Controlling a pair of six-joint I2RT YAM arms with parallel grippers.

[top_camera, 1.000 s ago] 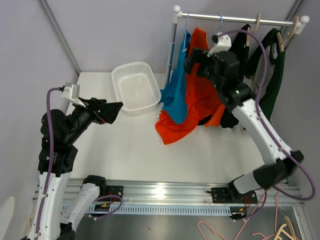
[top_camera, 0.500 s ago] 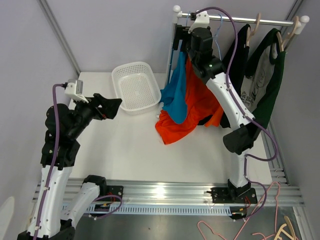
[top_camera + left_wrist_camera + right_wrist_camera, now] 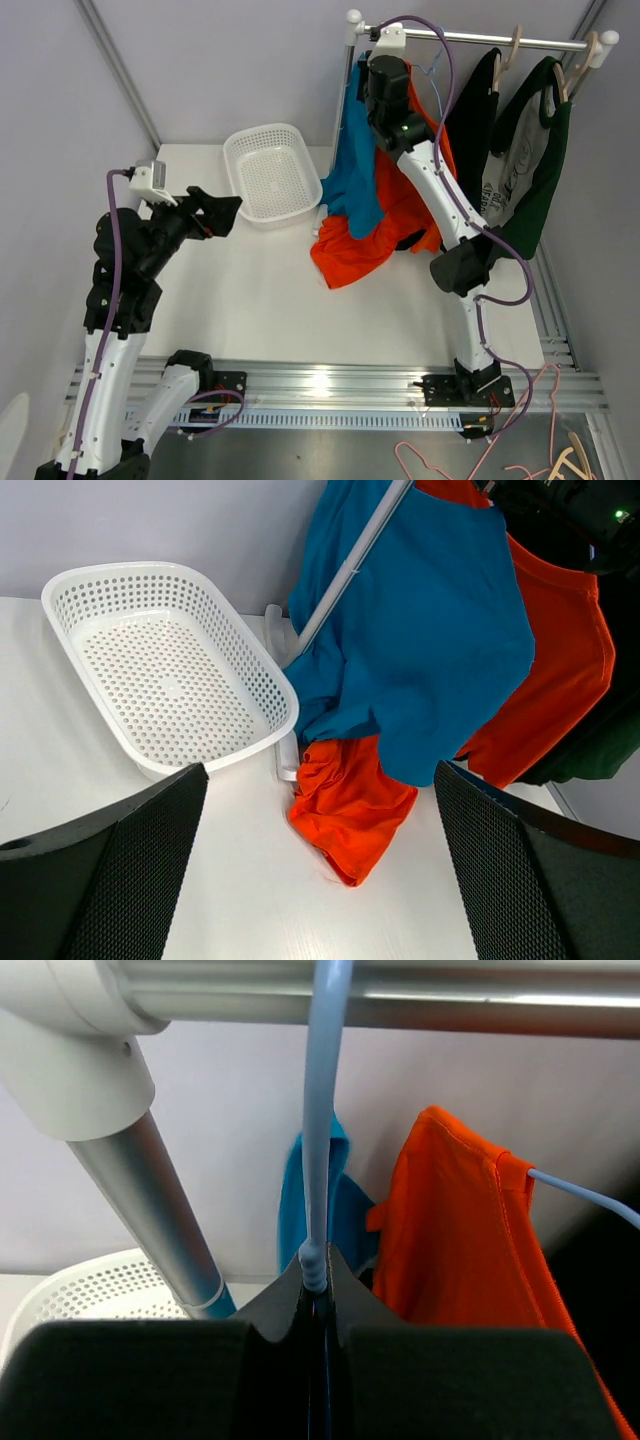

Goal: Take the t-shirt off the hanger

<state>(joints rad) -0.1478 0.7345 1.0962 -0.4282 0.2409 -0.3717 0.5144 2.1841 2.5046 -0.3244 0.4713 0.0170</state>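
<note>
Black right pincer (image 3: 315, 1282) is clamped on the neck of the light-blue hanger (image 3: 320, 1110), directly under the clothes rail (image 3: 400, 995). The blue t-shirt (image 3: 352, 165) hangs below the rail on that hanger, with the orange t-shirt (image 3: 400, 200) beside it. Well left of the rail, the left pincer (image 3: 218, 212) stands apart, empty, over the counter (image 3: 260, 300). The white basket (image 3: 270, 172) lies between it and the rail.

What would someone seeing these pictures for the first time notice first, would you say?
The bright blue t-shirt and orange t-shirt hanging at the left end of the rail. Next, the right gripper up at that rail, shut on the pale blue hanger, and the white basket beside the shirts.
</note>
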